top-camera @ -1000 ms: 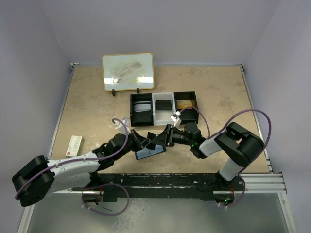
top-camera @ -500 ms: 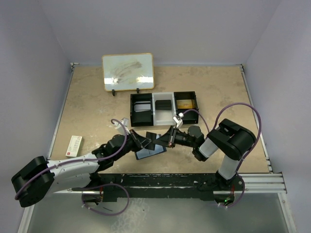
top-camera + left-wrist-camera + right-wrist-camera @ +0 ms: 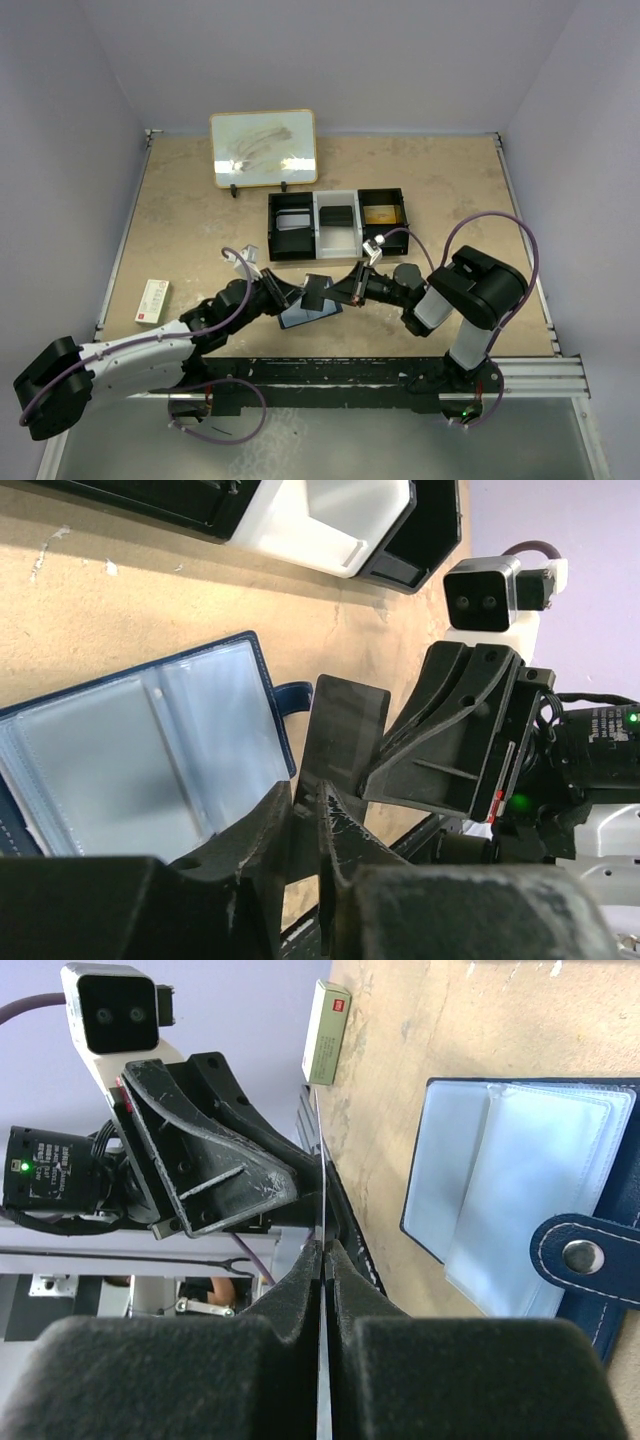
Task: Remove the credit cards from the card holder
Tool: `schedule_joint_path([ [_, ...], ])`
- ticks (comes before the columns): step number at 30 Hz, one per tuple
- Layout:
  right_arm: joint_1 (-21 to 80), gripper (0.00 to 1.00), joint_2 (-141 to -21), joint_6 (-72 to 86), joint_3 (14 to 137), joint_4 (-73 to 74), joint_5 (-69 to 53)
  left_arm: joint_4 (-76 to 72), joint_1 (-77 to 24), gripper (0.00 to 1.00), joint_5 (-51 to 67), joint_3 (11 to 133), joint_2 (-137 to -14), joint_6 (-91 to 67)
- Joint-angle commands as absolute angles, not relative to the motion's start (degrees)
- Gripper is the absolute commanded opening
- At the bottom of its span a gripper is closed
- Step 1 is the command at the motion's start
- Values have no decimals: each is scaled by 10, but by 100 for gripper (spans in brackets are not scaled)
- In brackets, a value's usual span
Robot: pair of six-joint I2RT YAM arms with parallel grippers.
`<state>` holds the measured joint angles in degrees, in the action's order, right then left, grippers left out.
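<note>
1. Since a second ago the right claw (image 3: 323,1250) has closed, pinching a thin dark plastic card (image 3: 345,730) edge-on.
2. The left claw (image 3: 308,800) stands narrowly parted around that card's corner.
3. We see the navy-blue folding card holder (image 3: 130,750) lying open just below both claws.

One card holder (image 3: 120,750), one card (image 3: 345,725)

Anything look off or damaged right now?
Nothing stands out. The card holder lies open on the table; the right gripper pinches a dark card, whose other end sits in the left gripper.
</note>
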<state>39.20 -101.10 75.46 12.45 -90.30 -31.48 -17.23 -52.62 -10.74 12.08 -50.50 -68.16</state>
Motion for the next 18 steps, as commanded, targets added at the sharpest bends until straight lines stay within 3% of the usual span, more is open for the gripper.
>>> schedule_joint_path([
  [1, 389, 0, -984, 734, 131, -896, -315, -165, -526, 10, -116, 136, -494, -665],
  [6, 389, 0, -971, 727, 140, -868, -321, -190, -526, 2, -97, 143, -527, -658],
  [14, 389, 1, -940, 691, 144, -772, -307, -178, -526, 4, -93, 148, -562, -653],
  [18, 389, 2, -923, 652, 167, -657, -285, -146, -526, 8, -92, 159, -590, -645],
])
